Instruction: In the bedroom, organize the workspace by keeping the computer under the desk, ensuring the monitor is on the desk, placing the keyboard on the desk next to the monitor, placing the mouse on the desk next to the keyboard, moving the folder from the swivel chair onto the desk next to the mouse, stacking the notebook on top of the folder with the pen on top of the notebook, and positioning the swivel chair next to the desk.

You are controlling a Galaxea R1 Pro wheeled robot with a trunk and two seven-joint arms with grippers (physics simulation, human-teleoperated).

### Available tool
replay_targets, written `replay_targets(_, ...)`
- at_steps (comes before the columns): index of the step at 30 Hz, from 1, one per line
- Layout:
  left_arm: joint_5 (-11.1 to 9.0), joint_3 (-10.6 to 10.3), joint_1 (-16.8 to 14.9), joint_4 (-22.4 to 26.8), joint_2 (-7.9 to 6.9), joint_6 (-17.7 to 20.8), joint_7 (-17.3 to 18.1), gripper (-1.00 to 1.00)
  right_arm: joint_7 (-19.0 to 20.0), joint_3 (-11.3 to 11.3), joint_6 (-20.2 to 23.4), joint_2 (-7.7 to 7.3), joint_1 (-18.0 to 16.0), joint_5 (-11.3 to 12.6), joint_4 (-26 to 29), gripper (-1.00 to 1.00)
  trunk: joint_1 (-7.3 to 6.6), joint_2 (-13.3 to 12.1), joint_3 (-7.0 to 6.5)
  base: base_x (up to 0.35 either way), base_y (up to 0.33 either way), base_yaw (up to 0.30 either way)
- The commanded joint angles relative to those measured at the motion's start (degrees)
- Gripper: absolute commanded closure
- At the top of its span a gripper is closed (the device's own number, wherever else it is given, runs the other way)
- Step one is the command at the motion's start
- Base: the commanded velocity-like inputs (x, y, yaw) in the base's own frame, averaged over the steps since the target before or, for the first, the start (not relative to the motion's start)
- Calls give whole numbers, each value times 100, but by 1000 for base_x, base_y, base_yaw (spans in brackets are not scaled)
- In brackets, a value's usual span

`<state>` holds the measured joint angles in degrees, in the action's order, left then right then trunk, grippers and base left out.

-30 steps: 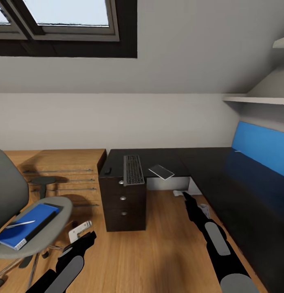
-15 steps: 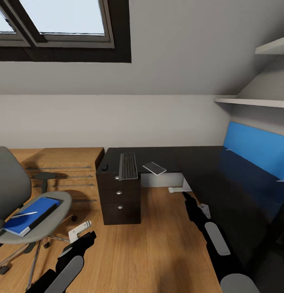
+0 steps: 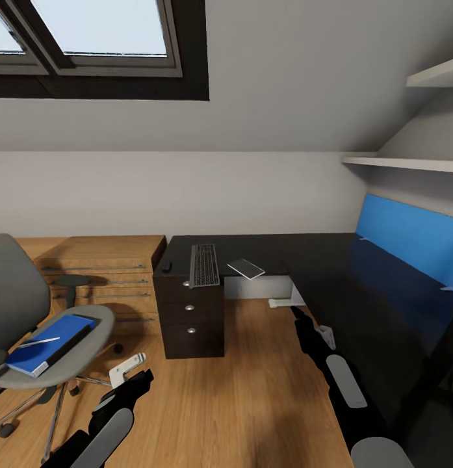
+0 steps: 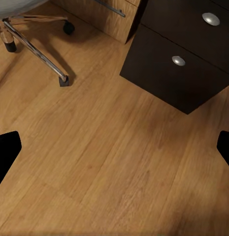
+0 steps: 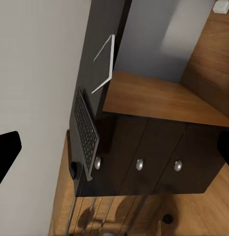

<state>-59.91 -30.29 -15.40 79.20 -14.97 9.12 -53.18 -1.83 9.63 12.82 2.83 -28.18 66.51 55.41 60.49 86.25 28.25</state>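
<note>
No readable text, labels, brands or numbers on anything here

swivel chair point(image 3: 18, 305) back cut by frame edge, mouse point(image 3: 166, 266) a tiny dark speck

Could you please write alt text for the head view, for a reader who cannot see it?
A black L-shaped desk fills the room's corner, with a keyboard, a small mouse and a grey notebook on its top above the drawer unit. At left, a grey swivel chair holds a blue folder with a pen on it.
</note>
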Motion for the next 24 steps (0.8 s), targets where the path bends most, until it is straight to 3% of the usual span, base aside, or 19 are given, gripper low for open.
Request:
replay_targets(1,-12,-11,-7,8,-6,28,-35,-100,-19,21,36,7,-3,46,8,-100,0,4,7,-1,-1,0)
replay_targets(18,-18,-5,-7,8,-6,28,-43,-100,-11,21,36,7,-3,46,-3,-100,-373,-678,-299,0,0,0)
replay_targets(24,-33,-3,-7,-34,-6,28,-43,-100,-10,21,30,7,-3,46,1,-100,-373,-678,-299,0,0,0)
